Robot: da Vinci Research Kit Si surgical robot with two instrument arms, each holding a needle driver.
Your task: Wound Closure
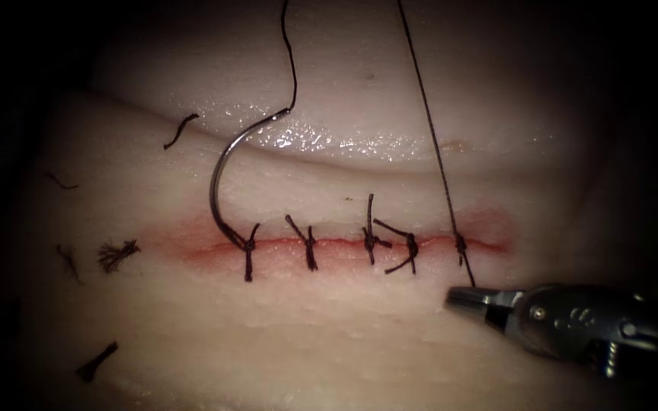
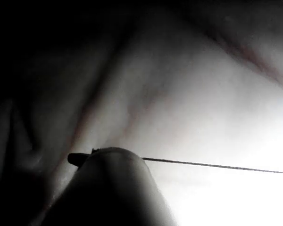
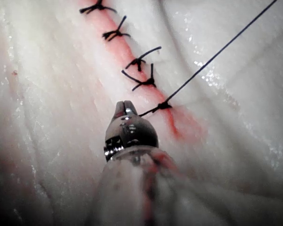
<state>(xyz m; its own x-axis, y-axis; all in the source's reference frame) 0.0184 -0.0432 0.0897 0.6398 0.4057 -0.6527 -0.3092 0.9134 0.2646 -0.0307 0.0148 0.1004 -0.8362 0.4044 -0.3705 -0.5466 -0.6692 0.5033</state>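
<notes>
Nearest: the right tool lies low over the front part of the tissue, just below the right end of the cut; its jaws are pressed together, and the short thread tail from the last knot ends right at them, but whether it is nipped cannot be told
Left edge: thread scraps lie scattered on the tissue, well apart from both tools
Needle: the needle lies free, held by neither tool, on the left part of the tissue; it curves from above the cut down to the leftmost stitch, and whether its point is in the tissue cannot be told
Needle handling: thin, stiff, light and likely slippery; I would grip it on the body of the curve, away from the point and the thread end
Stitches: five knotted stitches cross the cut
Thread: the thread rises taut from the last knot past the tissue's far edge; it is limp and fine, so best gripped clear of the knot
Left tool: the left tool shows a narrow closed tip in line with the taut thread, which it seems to hold
Surface: soft, wet and glossy, with red fluid along the cut; it will give under pressure and tear if snatched
Room: free space in front of the cut; the two threads cross the far side
</notes>
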